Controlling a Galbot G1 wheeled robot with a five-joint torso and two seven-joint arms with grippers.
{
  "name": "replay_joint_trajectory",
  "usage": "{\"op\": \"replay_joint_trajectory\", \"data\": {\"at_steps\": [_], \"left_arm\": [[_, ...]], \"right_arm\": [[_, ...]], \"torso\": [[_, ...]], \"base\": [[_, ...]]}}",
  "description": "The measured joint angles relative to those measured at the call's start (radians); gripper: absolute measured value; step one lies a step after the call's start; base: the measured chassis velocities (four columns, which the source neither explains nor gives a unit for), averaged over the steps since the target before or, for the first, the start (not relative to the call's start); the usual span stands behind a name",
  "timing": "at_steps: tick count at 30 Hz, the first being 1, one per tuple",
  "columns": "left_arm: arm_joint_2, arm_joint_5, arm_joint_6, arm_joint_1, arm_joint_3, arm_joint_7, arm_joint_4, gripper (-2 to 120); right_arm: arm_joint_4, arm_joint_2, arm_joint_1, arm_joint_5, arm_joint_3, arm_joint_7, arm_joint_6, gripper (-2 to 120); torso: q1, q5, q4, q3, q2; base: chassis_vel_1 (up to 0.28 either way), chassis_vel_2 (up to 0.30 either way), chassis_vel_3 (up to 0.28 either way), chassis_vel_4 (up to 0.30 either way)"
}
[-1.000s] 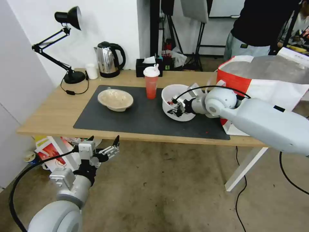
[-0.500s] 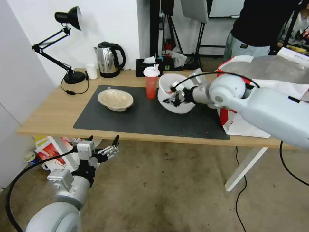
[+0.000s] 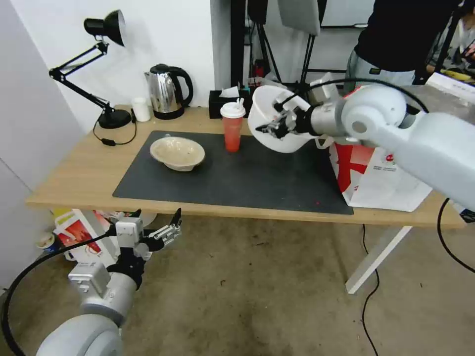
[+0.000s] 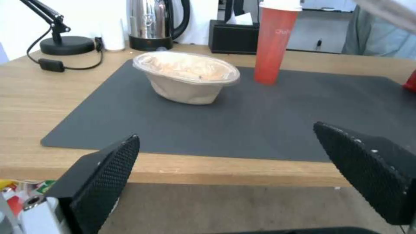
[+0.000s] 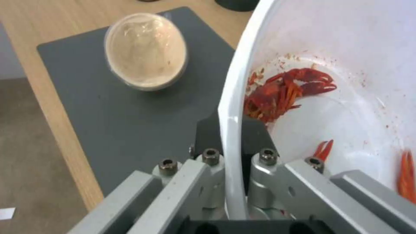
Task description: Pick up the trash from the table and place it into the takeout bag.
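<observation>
Worktop (image 3: 89,168) room was fine, but we judged the takeout bag (image 3: 376,173) mouth the tight bit, with the red cup (image 3: 232,129) close by. Our right claw (image 3: 278,126) was pinching the white bowl (image 3: 274,133) by its rim, tilted in the air just beside that bag. It looked light, thin and slippery with shell scraps inside. Left claw (image 3: 157,226) hung spread in front of the worktop edge, facing the beige bowl (image 3: 177,153).

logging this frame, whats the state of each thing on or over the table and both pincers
large white bowl: lifted, tilted, rim pinched
right pincer: shut on the bowl's rim
left pincer: open, in front of the table edge
red cup: upright, lidded
beige bowl: upright on mat
takeout bag: standing
</observation>
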Motion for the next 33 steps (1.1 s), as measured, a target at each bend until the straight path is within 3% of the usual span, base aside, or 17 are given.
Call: {"op": "replay_joint_trajectory", "data": {"at_steps": [20,33], "left_arm": [[0.002,-0.001,0.0,0.012,-0.004,-0.001,-0.018,100],[-0.001,-0.003,-0.001,0.01,-0.004,-0.001,-0.022,100]], "right_arm": [[0.015,-0.055,0.108,0.076,0.002,-0.002,0.0,0],[-0.053,-0.004,0.258,0.151,-0.027,-0.007,0.001,0]], "torso": [[0.0,-0.0001,0.0,0.0,0.0],[0.0,-0.0003,0.0001,0.0,0.0]], "base": [[0.0,0.0,0.0,0.0],[0.0,0.0,0.0,0.0]]}}
